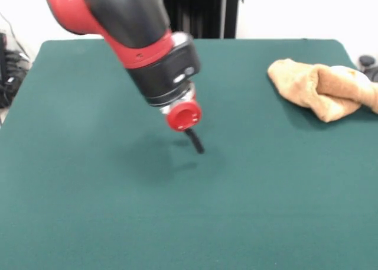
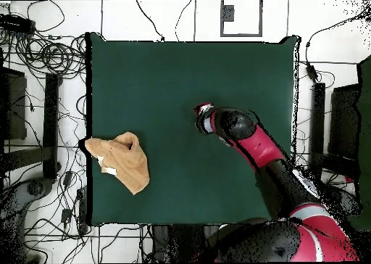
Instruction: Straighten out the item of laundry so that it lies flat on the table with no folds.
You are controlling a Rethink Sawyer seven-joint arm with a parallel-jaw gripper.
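Observation:
The item of laundry, a tan-orange terry towel, lies bunched and folded over itself at the right side of the green table. Seen from overhead, the towel sits at the left edge of the table, with one corner reaching past that edge. My gripper hangs just above the cloth near the table's middle, well left of the towel and not touching it. Overhead, the gripper points away from the base, with nothing in it.
Cables and dark equipment lie on the floor on both sides of the table. A small dark object sits past the table's far right corner. My arm reaches in over the left half of the table.

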